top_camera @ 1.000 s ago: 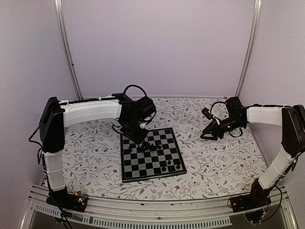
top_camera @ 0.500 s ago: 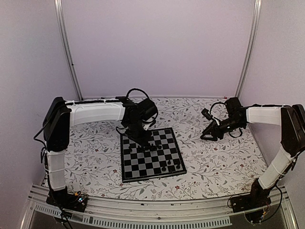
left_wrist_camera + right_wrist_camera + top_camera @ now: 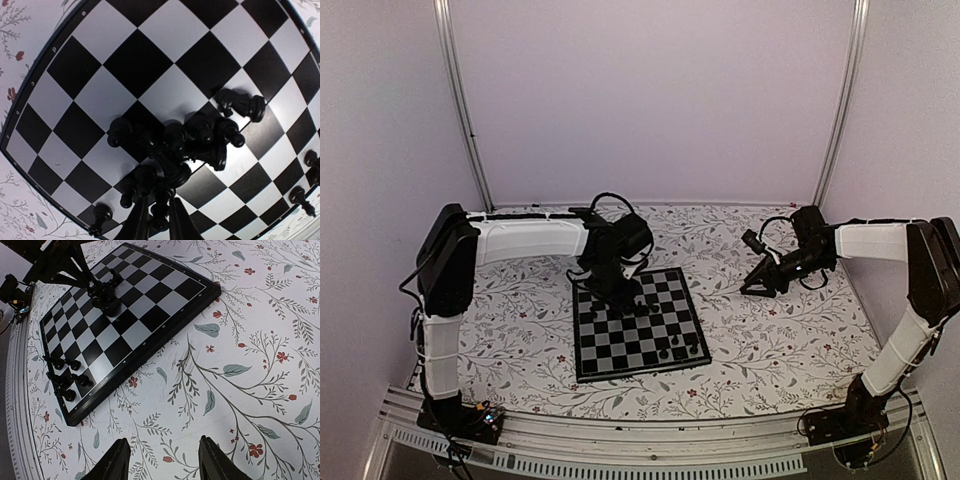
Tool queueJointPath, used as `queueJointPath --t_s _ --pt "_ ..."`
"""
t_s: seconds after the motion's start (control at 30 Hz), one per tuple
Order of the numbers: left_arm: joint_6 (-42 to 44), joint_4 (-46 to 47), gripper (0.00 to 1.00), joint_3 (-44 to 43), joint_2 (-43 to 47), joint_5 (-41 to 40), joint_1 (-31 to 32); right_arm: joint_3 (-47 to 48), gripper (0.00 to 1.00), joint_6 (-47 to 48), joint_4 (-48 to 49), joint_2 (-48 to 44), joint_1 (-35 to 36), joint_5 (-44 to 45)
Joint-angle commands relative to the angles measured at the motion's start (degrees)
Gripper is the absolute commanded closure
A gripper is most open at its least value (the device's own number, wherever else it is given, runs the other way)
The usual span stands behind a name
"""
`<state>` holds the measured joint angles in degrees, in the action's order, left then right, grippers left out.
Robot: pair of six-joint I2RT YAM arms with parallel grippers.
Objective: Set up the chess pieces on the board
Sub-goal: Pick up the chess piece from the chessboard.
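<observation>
Left wrist view: slim black left gripper (image 3: 157,205) enters at the lower edge, most of it cut off. Its fingers stand a narrow gap apart with a dark figure between them; black on black, so we cannot tell whether it is gripped. Ahead, small black chess pieces (image 3: 192,137) lie heaped, outlines merging.

Flat black-and-grey chequered board (image 3: 638,325) lies mid-table on a floral-patterned table cover (image 3: 770,340). The heap is around its middle, with a few pieces near its near right corner. Pale marks along the border are too small for us to read.

Black right gripper (image 3: 162,462) hangs over the cover, well right of the board, fingers spread wide and empty.

Plain lilac walls (image 3: 650,100) enclose the table.
</observation>
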<state>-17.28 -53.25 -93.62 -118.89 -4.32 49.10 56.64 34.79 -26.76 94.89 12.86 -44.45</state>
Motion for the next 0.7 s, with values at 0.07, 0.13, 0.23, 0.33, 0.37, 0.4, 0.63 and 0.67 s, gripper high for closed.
queueJointPath --t_s 0.07,0.13,0.23,0.33,0.37,0.4,0.63,0.67 --pt "-0.9 -2.1 0.89 -1.22 1.29 0.47 0.1 1.37 0.5 0.63 -0.66 0.65 0.25 -0.38" --pt "-1.62 -3.8 0.9 -2.46 2.67 -0.81 1.11 1.36 0.5 0.63 -0.73 0.65 0.32 -0.58" --pt "-2.14 -4.85 0.9 -3.83 5.16 -0.55 3.13 1.32 0.5 0.63 -0.74 0.65 0.25 -0.71" --pt "-2.73 -4.75 0.9 -4.89 6.9 1.66 5.65 1.5 0.5 0.63 -0.81 0.73 0.22 -0.93" --pt "-2.53 -4.75 0.9 -5.23 7.0 2.14 6.6 1.54 0.5 0.68 -0.89 0.81 0.27 -0.94" --pt "-2.24 -4.71 0.9 -5.4 6.9 2.34 7.61 1.54 0.5 0.71 -0.96 0.77 0.25 -1.03" --pt "-1.97 -6.75 0.9 -6.35 2.79 3.88 12.19 1.47 0.5 0.72 -1.02 0.39 0.26 -1.0" --pt "-1.91 -6.87 0.9 -6.31 2.26 4.84 12.65 1.46 0.5 0.72 -1.05 0.32 0.3 -0.99"
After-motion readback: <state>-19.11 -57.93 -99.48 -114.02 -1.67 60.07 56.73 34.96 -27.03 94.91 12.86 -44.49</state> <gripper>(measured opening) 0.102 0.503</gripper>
